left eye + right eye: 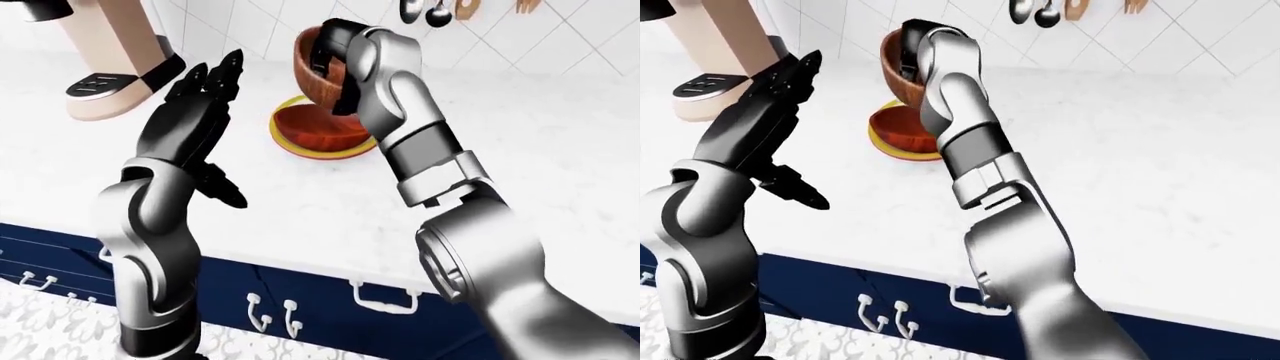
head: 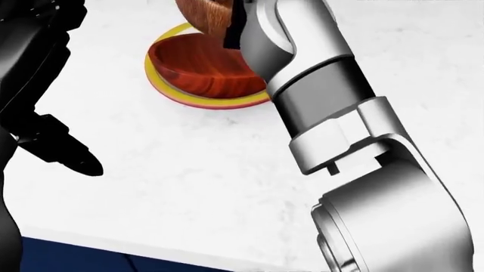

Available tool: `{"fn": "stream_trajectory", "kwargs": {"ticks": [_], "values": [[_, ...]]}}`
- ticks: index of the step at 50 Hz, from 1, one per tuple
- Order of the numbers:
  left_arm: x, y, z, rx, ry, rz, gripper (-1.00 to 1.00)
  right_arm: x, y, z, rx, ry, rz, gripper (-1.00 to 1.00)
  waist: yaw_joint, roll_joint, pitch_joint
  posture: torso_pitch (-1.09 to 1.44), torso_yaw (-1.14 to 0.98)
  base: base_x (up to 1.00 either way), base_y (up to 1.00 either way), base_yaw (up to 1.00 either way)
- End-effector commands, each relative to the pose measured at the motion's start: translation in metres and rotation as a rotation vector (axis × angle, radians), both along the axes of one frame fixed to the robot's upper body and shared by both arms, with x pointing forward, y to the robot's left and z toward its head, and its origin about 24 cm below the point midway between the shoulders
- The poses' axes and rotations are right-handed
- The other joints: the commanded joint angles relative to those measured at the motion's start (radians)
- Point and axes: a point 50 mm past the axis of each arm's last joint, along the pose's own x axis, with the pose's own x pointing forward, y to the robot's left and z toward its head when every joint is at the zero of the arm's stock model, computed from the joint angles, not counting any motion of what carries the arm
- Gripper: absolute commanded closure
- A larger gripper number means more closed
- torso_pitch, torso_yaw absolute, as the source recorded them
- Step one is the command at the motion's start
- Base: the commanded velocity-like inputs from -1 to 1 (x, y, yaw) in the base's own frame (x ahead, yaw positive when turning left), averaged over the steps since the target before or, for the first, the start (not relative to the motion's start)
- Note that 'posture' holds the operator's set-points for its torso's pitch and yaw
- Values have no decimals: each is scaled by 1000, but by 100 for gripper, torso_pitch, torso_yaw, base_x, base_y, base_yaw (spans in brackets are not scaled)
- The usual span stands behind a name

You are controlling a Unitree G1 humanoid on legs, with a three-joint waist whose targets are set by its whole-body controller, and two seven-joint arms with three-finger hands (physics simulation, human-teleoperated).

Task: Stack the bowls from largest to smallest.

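Small bowl held up over the big ones

The right hand has its fingers clamped on the small wooden bowl's rim, upper middle, above the red bowl in the yellow bowl on the tabletop. It looks hard, smooth and light. The left hand has its fingers apart.

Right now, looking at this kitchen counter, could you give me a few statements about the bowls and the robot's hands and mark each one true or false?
1. The right hand holds a small wooden bowl in the air above the other bowls. True.
2. A reddish wooden bowl sits inside a yellow bowl. True.
3. The left hand grips the yellow bowl. False: it is open, apart from the bowls, on their left.
4. The small wooden bowl rests flat on the counter. False: it is lifted and tilted.
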Motion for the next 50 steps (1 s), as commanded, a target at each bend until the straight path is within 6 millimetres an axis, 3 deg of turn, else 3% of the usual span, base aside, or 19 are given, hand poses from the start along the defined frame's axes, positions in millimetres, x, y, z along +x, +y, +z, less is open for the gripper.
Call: {"fn": "stream_trajectory", "kwargs": {"ticks": [1,6,15,26,40,50], "values": [[-5,0,13,5,-77,3,-100,-9,2,28,4,-93,19,100,-1,6,-33,0,0,0,0,0],[-4,1,15,6,-79,8,-100,-8,2,25,1,-81,23,99,-3,8,-34,0,0,0,0,0],[-4,4,13,19,-73,13,-100,-5,2,18,6,-70,27,60,-5,12,-35,0,0,0,0,0],[-5,6,13,30,-72,18,-100,-6,4,16,8,-70,32,30,-5,12,-35,0,0,0,0,0],[-4,9,11,29,-78,29,-100,-4,10,1,11,-50,47,9,-5,13,-39,0,0,0,0,0],[-5,10,12,29,-82,32,-100,-4,10,3,5,-55,49,3,-5,13,-38,0,0,0,0,0]]}}
